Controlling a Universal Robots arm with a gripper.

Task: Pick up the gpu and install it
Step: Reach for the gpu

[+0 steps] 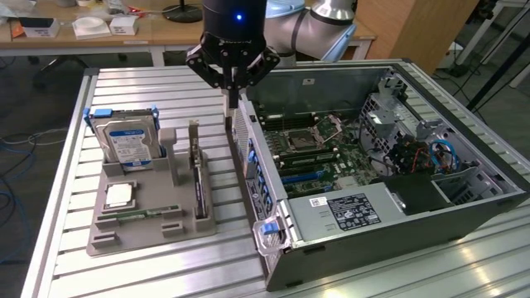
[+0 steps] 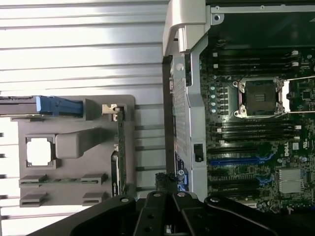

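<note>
Gripper (image 1: pixel 234 104) pinched together above case wall (image 1: pixel 253 171), gpu (image 1: pixel 197 180) edge-on in tray (image 1: pixel 141 239), its face hidden

The place was a robotics lab or workshop. An open computer case (image 1: pixel 447 220) lay on a slatted aluminium workbench (image 1: pixel 124 93) with its motherboard (image 1: pixel 319 146) bare, and a robot arm (image 1: pixel 327 15) rose just behind the case. Beside the case stood a grey parts holder (image 1: pixel 149 233). Farther behind the case ran a wooden desk (image 1: pixel 161 34) carrying small white boxes (image 1: pixel 91 26), and loose cables (image 1: pixel 18 139) trailed across the floor.

Gpu (image 1: pixel 197 177) upright in holder (image 1: pixel 141 239) beside case (image 1: pixel 389 248)
</note>
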